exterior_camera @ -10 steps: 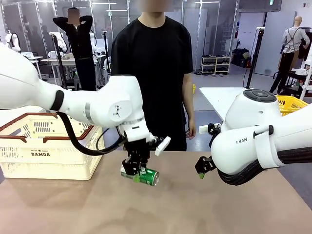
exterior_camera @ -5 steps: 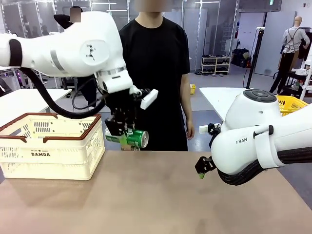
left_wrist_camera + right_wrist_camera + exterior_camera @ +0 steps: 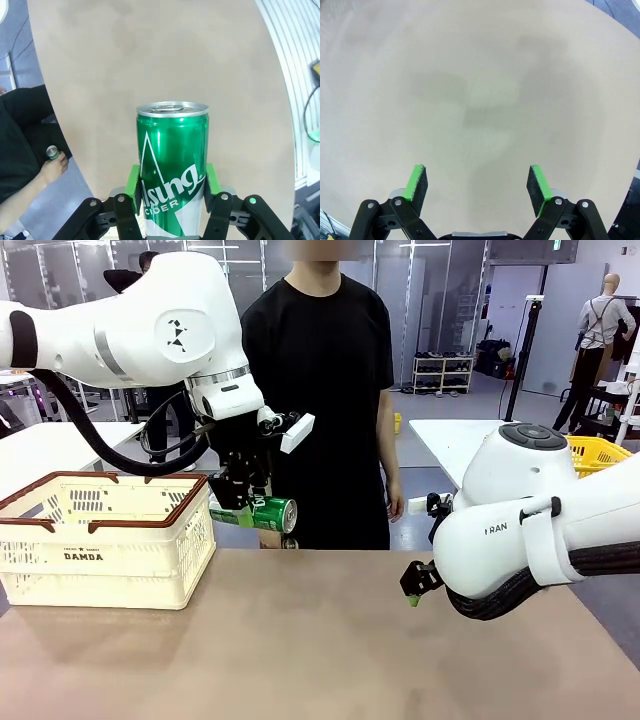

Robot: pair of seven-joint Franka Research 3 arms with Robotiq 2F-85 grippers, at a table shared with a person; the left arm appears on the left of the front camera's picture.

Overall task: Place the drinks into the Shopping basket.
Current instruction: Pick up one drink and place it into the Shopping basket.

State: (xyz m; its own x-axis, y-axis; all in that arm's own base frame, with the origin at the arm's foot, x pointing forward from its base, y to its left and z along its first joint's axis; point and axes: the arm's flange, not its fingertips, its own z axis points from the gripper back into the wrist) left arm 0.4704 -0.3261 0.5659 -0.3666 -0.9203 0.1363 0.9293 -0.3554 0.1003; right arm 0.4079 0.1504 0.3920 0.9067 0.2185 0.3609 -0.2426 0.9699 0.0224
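My left gripper (image 3: 248,508) is shut on a green drink can (image 3: 273,513) with white lettering and holds it on its side in the air, just right of the Shopping basket's right rim. The cream Shopping basket (image 3: 95,555), with a brown rim and "DAMDA" print, stands at the table's left. In the left wrist view the green pads (image 3: 133,185) clamp the can (image 3: 172,160) on both sides, high over the tabletop. My right gripper (image 3: 415,588) hangs open low over the table at the right; its pads (image 3: 418,184) stand wide apart over bare tabletop.
A person in a black shirt stands at the far edge, one hand (image 3: 393,505) hanging down; in the left wrist view that hand (image 3: 52,169) holds a small round-topped thing. A yellow mesh basket (image 3: 600,452) sits on another table at the back right.
My left arm has lifted the green can off the table's middle and carried it up and leftward to the basket's right edge. The right arm has stayed still.
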